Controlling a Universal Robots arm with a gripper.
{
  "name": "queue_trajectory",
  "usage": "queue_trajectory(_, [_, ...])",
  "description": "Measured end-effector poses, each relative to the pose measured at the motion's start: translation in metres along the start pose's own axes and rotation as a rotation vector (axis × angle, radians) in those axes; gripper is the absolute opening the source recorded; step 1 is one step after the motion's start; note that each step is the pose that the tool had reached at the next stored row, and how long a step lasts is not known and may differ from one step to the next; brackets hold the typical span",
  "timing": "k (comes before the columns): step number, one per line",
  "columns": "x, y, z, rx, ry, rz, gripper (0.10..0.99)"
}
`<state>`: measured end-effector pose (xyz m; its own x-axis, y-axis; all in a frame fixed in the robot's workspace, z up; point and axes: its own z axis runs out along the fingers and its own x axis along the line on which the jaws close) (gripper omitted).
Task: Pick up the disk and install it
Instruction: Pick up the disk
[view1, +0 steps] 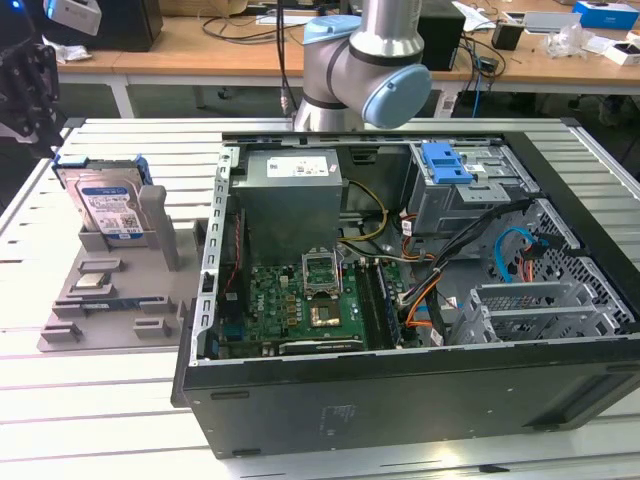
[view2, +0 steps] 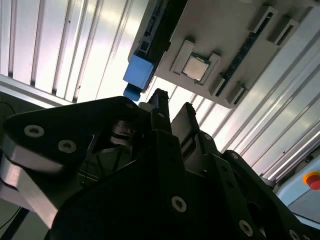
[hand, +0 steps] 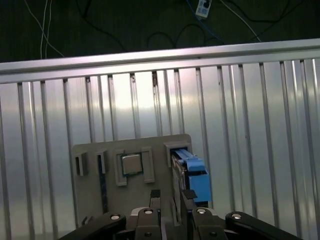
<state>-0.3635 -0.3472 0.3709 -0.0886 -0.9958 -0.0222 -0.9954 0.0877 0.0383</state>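
One gap decides everything here: the drop between the claw (view1: 30, 95) and the disk (view1: 103, 205). In the exterior view we have the disk standing on edge in the end slot of the grey holder (view1: 135, 275), label face showing. The claw hangs close by the disk's upper left corner, only a little above it. Nothing is lifted yet, and the open computer case (view1: 400, 380) sits just beside the holder on the slatted table (view1: 100, 400).

Down the arm we go. In the first wrist view the claw (hand: 171, 196) looks down onto the holder (hand: 90, 200), and the disk (hand: 192, 175) shows us only its thin upper edge and blue frame. The small square chip (hand: 131, 163) lies in the pocket next to the disk's slot.

The fingers are spread, with a clear gap and nothing between them; the second wrist view of the claw (view2: 174, 100) agrees, with daylight between the tips.

Here is the geometry as we read it. The disk's long upper edge runs across the holder, in line with the gap between the fingers, so the pads face its two broad sides. The gap sits a shade toward the chip's pocket, not squarely over the disk. So the disk lies below the claw and slightly off toward the holder's end.
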Motion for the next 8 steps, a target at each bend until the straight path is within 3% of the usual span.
queue_trajectory(8, [-0.005,-0.002,0.0058,0.0,0.002,-0.003,0.302])
